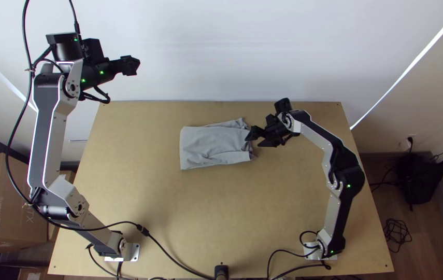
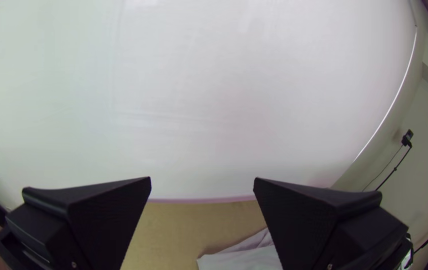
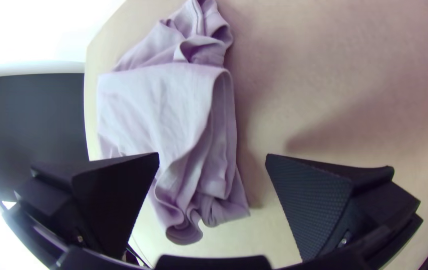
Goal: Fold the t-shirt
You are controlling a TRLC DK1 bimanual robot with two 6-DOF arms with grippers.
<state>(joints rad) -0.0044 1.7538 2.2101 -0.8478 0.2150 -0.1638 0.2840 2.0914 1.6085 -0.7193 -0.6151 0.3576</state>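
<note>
In the top view, the left arm (image 1: 45,140) climbs from the lower left, leans outward, then runs long and nearly straight to the upper left. There it turns over, and its tool (image 1: 134,65) points rightward, up in front of the pale wall (image 1: 205,57). The right arm (image 1: 333,213) rises from the lower right, bends sharply at the elbow and slants up and leftward, its tool (image 1: 253,140) aimed left at the shirt's right end. The shirt (image 1: 208,145) lies just above centre on the worktop (image 1: 205,212), folded into a rough oblong, rumpled at that end.

In the left wrist view, the left tool (image 2: 202,179) stands wide open toward the wall; a corner of the shirt peeks in at bottom, right of centre.

In the right wrist view, the right tool (image 3: 212,153) is open too, its fingers well apart; loose layered folds of shirt fill the upper middle, bunched toward the bottom.
</note>
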